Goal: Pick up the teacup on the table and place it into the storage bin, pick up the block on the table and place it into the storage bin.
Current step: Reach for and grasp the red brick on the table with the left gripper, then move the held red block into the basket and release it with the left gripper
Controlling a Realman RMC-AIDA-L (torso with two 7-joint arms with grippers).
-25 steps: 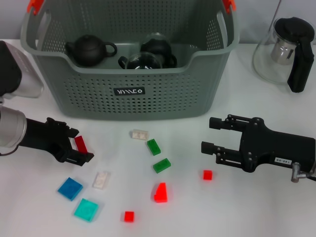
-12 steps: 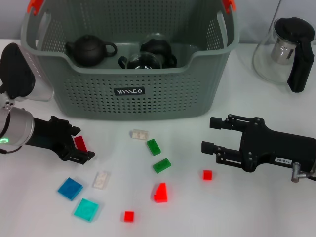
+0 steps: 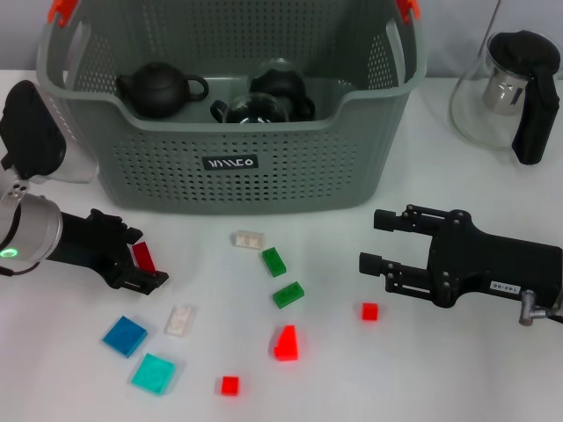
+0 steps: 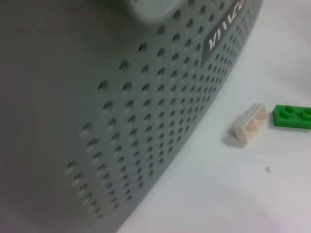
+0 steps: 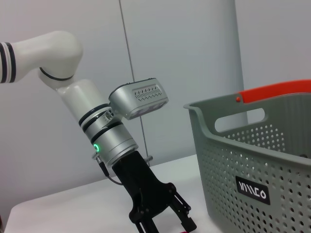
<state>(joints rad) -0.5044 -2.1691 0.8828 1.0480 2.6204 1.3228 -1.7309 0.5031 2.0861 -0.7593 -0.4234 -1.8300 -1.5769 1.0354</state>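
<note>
My left gripper (image 3: 139, 261) is open around a dark red block (image 3: 143, 257), low over the table in front of the left corner of the storage bin (image 3: 237, 180). From the right wrist view the left gripper (image 5: 163, 221) hangs beside the bin (image 5: 252, 165). The left wrist view shows the bin wall (image 4: 121, 121), a white block (image 4: 250, 124) and a green block (image 4: 291, 116). My right gripper (image 3: 378, 242) is open above the table on the right. No teacup shows on the table; dark pots (image 3: 163, 88) lie in the bin.
Loose blocks are scattered on the table: white, white (image 3: 248, 238), green (image 3: 274, 262), green (image 3: 288, 294), red (image 3: 369, 311), red, a red wedge (image 3: 285, 343), cyan (image 3: 154, 373), blue (image 3: 124, 335). A glass pitcher (image 3: 510, 88) stands at the back right.
My left arm's upper link has swung further into view beside the bin's left end. The gripper around the red block has barely shifted. The right arm has not moved.
</note>
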